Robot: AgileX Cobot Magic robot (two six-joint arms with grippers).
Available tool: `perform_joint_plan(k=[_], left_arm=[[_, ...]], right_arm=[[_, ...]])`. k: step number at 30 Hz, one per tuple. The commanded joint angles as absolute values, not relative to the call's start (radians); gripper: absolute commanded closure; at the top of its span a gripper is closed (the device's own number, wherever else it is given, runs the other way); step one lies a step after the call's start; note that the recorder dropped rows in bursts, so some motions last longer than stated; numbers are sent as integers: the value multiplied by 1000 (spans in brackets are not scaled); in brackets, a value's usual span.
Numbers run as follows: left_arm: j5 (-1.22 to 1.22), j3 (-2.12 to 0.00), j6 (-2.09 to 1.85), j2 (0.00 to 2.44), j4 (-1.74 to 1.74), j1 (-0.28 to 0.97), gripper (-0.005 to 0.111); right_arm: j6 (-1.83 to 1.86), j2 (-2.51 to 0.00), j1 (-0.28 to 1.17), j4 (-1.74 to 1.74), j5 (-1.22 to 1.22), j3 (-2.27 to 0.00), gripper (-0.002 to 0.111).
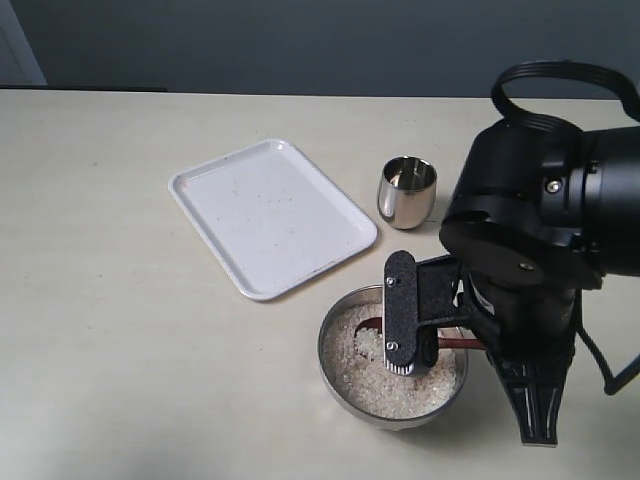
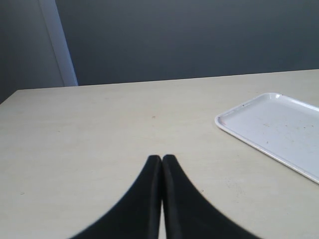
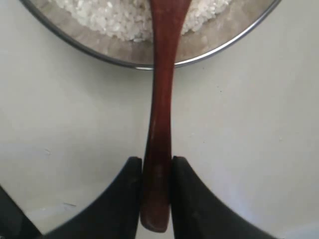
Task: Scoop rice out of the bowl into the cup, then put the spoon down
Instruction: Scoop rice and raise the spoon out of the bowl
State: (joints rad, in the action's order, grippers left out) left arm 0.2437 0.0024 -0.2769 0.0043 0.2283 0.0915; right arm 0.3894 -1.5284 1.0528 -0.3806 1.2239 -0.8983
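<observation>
The steel bowl [image 1: 325, 350] sits at the front of the table with white rice [image 1: 400, 385] heaped in it. The reddish-brown wooden spoon [image 1: 372, 323] has its scoop down in the rice. My right gripper [image 1: 412, 362] hangs over the bowl, shut on the spoon's handle. In the right wrist view the gripper [image 3: 156, 160] pinches the spoon [image 3: 162, 74] near its tail end, and the handle runs over the bowl's rim [image 3: 99, 52] into the rice [image 3: 114, 17]. The small steel cup [image 1: 407, 192] stands upright behind the bowl. My left gripper [image 2: 162, 158] is shut on nothing above bare table.
A white rectangular tray [image 1: 270, 215] lies left of the cup and behind the bowl; its corner shows in the left wrist view [image 2: 279, 129]. The right arm's bulky black body [image 1: 540, 230] covers the table's right side.
</observation>
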Motion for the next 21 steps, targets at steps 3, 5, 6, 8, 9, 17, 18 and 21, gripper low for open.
perform_joint_plan(k=[3, 5, 6, 8, 9, 17, 18, 21], left_arm=[[235, 0, -272, 0, 227, 93, 106], [235, 0, -272, 0, 227, 93, 106], [235, 0, -272, 0, 227, 93, 106], [235, 0, -272, 0, 227, 93, 106], [235, 0, -272, 0, 227, 93, 106], [235, 0, -272, 0, 227, 93, 106], [235, 0, -272, 0, 227, 93, 106], [235, 0, -272, 0, 227, 93, 106]], right_arm=[[391, -1521, 1047, -375, 1221, -903, 108], [391, -1521, 1047, -379, 1221, -903, 108], [391, -1521, 1047, -382, 1221, -903, 108], [391, -1521, 1047, -384, 1221, -903, 108], [391, -1521, 1047, -384, 1221, -903, 108], [391, -1521, 1015, -378, 1221, -903, 108], [391, -1521, 996, -377, 1221, -903, 108], [391, -1521, 954, -377, 1221, -903, 108]])
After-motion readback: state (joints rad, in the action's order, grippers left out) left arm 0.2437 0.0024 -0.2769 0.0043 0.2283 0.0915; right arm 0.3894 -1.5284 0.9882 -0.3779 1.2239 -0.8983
